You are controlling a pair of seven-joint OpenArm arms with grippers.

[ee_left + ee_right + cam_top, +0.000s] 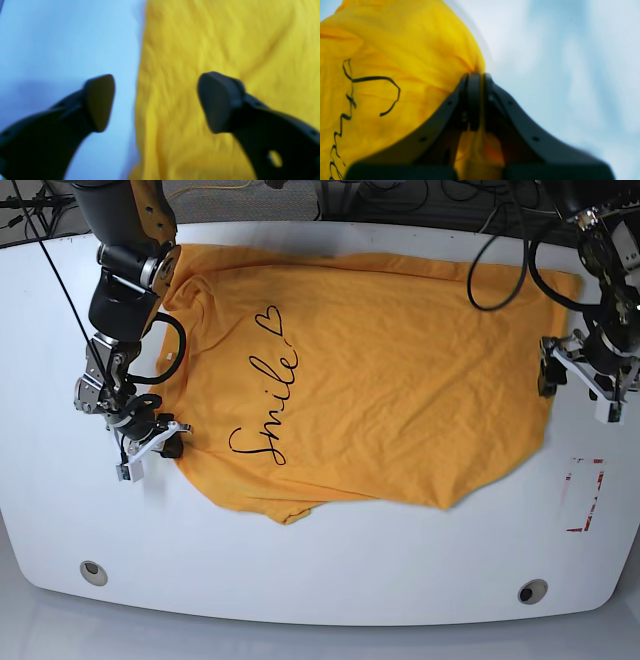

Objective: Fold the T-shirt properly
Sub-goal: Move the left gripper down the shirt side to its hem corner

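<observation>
The orange-yellow T-shirt [380, 370] lies spread on the white table [330, 570], front up, with black "Smile" lettering [265, 405] and a heart outline. My right gripper [162, 446] is at the shirt's left edge. In the right wrist view this gripper [476, 77] is shut, pinching a fold of the T-shirt [395, 50]. My left gripper [577, 380] is at the shirt's right edge. In the left wrist view it [157, 102] stands open, one finger [100, 102] over bare table, the other over the T-shirt [225, 37], with the cloth's edge between them.
A red-outlined rectangle [583, 495] is marked on the table at the front right. Two round holes [93, 572] [532, 591] sit near the front edge. Black cables [500, 270] hang over the back right.
</observation>
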